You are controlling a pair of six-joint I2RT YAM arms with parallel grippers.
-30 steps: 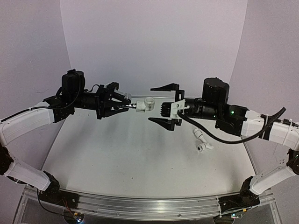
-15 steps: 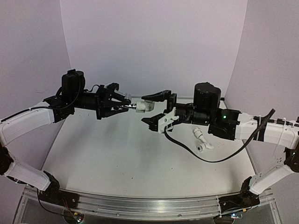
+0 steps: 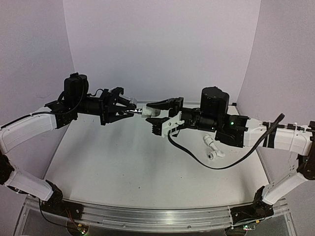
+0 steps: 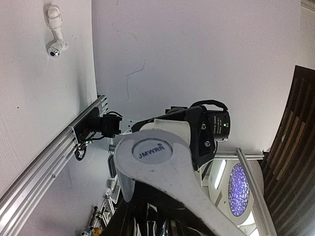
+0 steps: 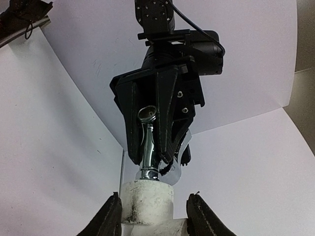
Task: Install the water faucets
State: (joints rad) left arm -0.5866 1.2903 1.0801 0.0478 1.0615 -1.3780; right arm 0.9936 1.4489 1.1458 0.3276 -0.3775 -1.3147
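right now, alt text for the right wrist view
A white fitting sits between the fingers of the right gripper, with a slight gap on one side. The black left gripper, higher in frame, holds a metal stem that meets the fitting's top.

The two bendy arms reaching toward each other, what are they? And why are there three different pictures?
They are two robot arms, bolted to the near edge of a table. One picture is taken by a camera up above and behind them. The other two come from small cameras on each wrist, looking along the jaws. The left arm has its jaws shut on a silver metal piece, held up in the air. A white fitting sits on that piece's end. The right arm has its jaws on either side of the white fitting; I can't tell if they squeeze it. More white pipe parts lie on the table near the right arm.
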